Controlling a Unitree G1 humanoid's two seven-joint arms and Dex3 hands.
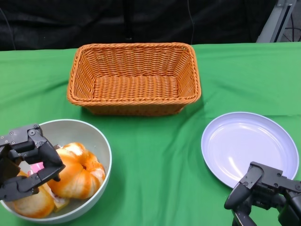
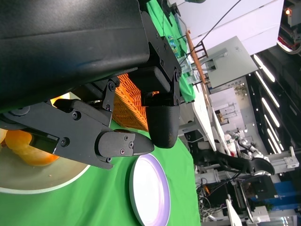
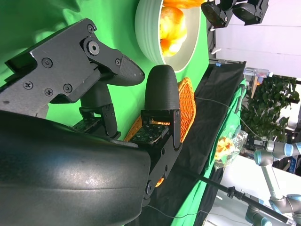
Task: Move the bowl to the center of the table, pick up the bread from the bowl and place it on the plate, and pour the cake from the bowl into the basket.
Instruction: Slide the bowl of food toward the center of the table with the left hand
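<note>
Head view: the green desk (image 1: 155,155) carries the wicker basket (image 1: 134,77) at upper centre, the pale plate (image 1: 249,148) at lower right and the grey bowl (image 1: 70,169) at lower left, so the first step, bringing the bowl to the centre, looks not yet done. In the bowl lie orange-glazed bread (image 1: 77,174) and something pink, perhaps the cake. The left hand (image 1: 26,160) hangs over the bowl's near-left side, fingers shut, holding nothing I can see. Next it likely needs a firm hold on the rim. The right hand (image 1: 263,190) rests at the plate's near edge, fingers shut, empty.
</note>
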